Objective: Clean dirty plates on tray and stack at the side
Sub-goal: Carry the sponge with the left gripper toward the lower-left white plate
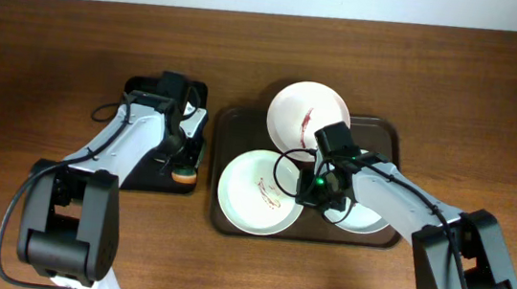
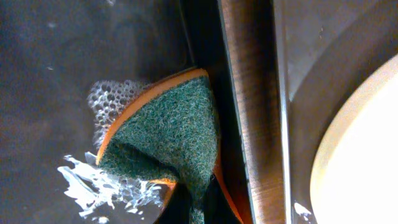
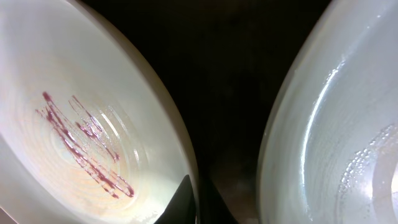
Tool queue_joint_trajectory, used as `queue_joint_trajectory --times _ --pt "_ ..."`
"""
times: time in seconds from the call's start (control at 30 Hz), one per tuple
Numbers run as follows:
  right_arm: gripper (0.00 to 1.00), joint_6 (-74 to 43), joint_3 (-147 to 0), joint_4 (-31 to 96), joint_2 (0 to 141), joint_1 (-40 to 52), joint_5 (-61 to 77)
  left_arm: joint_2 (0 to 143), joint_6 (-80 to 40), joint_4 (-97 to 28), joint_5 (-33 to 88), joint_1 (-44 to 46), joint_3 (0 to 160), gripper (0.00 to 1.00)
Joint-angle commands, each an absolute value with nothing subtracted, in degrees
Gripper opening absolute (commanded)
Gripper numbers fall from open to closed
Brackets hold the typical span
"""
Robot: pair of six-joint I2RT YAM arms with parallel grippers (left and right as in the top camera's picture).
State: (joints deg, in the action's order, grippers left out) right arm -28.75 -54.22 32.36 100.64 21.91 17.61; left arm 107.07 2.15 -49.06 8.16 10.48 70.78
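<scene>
From my remote station I saw the large brown rounded-corner tray (image 1: 232, 122) lying on the wooden counter (image 1: 57, 46) with all three round white plates on it. One plate with a red streak (image 1: 310, 116) sat at the far edge. A second plate with brownish-red smears (image 1: 255, 194) sat at the near left. A third plate (image 1: 371, 219) sat at the near right, partly under my right arm. The right hand (image 1: 317, 187) hung low over the gap between the two near plates. Its fingers were together, and in the right wrist view their dark tips lay against the rim of the smeared plate. I could not tell whether that rim was pinched between them. In that view the near right plate looked wet and glossy, with no smears that I could see. Just left of the brown tray stood a smaller narrow black tray (image 1: 139, 178). There the left hand (image 1: 180, 160) was clamped on an orange sponge (image 1: 182, 173) with a green scouring face. The sponge was bent where it was held, and it pressed against the black tray's right-hand wall. White soap foam (image 2: 109, 99) lay on the wet black floor beside it.
</scene>
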Motion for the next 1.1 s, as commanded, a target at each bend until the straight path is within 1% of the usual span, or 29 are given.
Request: queue_joint_trajectory --times 0.0,0.4,0.67,1.07 --pt "0.04 -29.45 -54.48 32.1 101.65 22.55 15.14 107.79 2.17 -50.22 10.46 11.4 71.29 0.0" --pt "0.04 -29.43 -54.48 32.1 101.65 22.55 15.14 107.79 2.17 -56.75 11.42 12.01 71.29 0.0" --pt "0.04 -29.45 -54.48 32.1 101.65 22.55 15.14 107.79 2.15 -58.92 14.09 12.01 71.29 0.0" --pt "0.04 -29.45 -54.48 32.1 101.65 22.55 15.11 107.79 2.17 -61.67 14.2 12.14 71.29 0.0"
